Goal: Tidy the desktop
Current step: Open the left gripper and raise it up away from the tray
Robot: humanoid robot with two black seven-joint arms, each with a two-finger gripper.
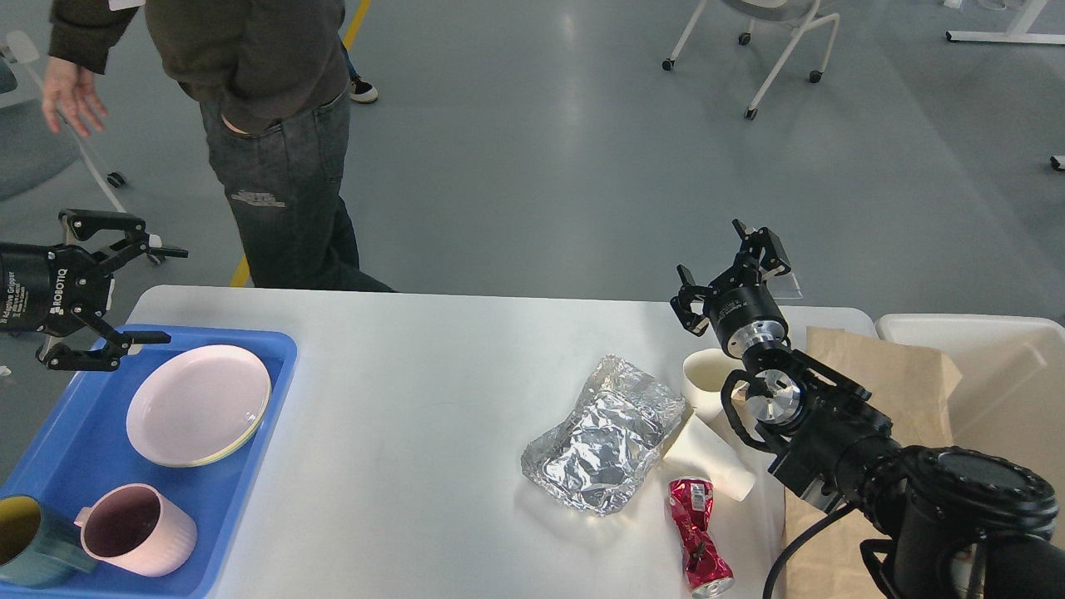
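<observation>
The white desktop [433, 366] carries a crumpled sheet of foil [601, 434], two white paper cups [705, 376] [707, 456], one upright and one lying down, a crushed red can [697, 534] and a brown paper bag [890, 374]. My right gripper [725, 270] hovers open over the table's far right edge, behind the upright cup, holding nothing. My left gripper [146, 293] is open and empty above the far left corner of the blue tray [75, 466].
The blue tray holds a pink plate [198, 404], a pink mug [137, 530] and a teal mug [33, 541]. A cream bin [998, 374] stands at the right of the table. A person [250, 108] stands beyond the far left edge. Chairs stand farther back.
</observation>
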